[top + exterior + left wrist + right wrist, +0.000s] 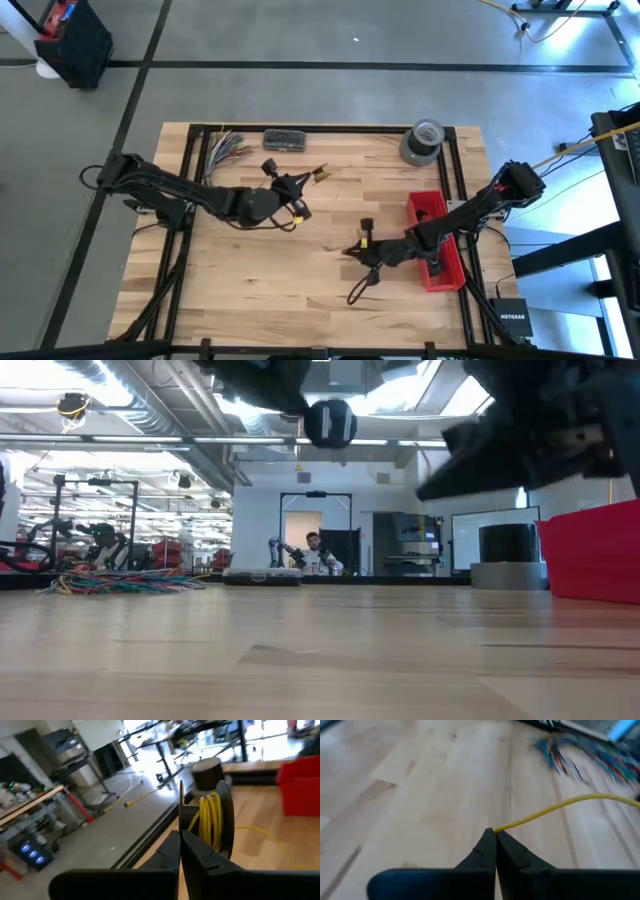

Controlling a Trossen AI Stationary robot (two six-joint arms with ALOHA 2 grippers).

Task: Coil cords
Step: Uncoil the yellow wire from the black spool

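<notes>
- Tabletop (pixel 300 290): pale wood planks with visible grain, smooth finish, black metal frame around the edges.
- Cord (pixel 555 809): thin, limp, yellow, smooth round strand. Runs above the middle of the tabletop between the two grippers.
- Right gripper (pixel 495 836): dark, matte, wedge-shaped jaws pressed together, pinching one end of the cord at the very tips. In the high view it sits right of the tabletop's centre (pixel 362 243), just beside the red bin.
- Left gripper (pixel 180 836): same dark pointed jaws, closed tight. Sits left of centre, toward the far edge (pixel 296 190). Right past its tips, several yellow loops (pixel 212 820) of the cord are wrapped around a dark flat upright piece; cannot tell exactly what the jaws clamp.
- One strand trails off the loops (pixel 265 836) and over the wood toward the red bin.
- Red bin (pixel 437 240): rectangular, hard plastic, open top, near the right edge; the right arm passes over it.
- Tape roll (pixel 423 141): grey, thick ring, lying flat at the far right corner.
- Multicoloured wires (pixel 228 147): thin, tangled, fanned bundle at the far left corner; also seen in the right wrist view (pixel 585 755).
- Small dark box (pixel 285 140): flat, rectangular, at the far edge just beside the wires.
- Short black cable (pixel 360 285): curved, looping off the right gripper as part of the arm.
</notes>
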